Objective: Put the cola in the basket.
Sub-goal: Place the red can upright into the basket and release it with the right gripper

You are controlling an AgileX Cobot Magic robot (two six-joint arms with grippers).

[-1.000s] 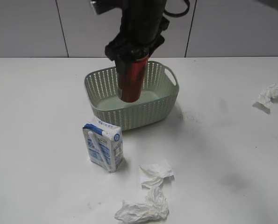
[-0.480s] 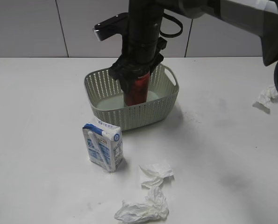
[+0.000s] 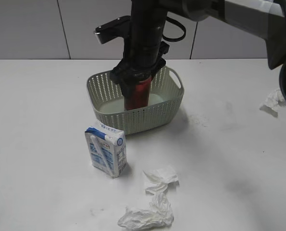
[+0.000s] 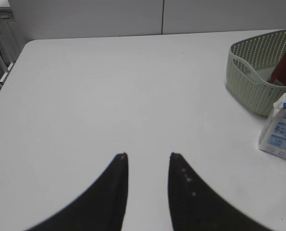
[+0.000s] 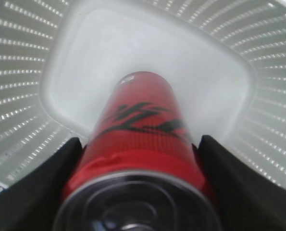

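White table (image 3: 46,120) | milk carton (image 3: 106,155), tissues (image 3: 152,202) near basket (image 3: 152,118) | cola (image 3: 138,94) inside

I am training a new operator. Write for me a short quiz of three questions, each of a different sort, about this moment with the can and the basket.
1. True or false: the right gripper holds the cola inside the basket.
2. Multiple choice: what stands on the table in front of the basket in the exterior view? A) a glass bottle B) the milk carton C) a second can
3. Fill in: the left gripper is ____, with nothing between its fingers.

Key:
1. True; the fingers clamp the can's sides near its top, and its lower end is below the rim.
2. B
3. open
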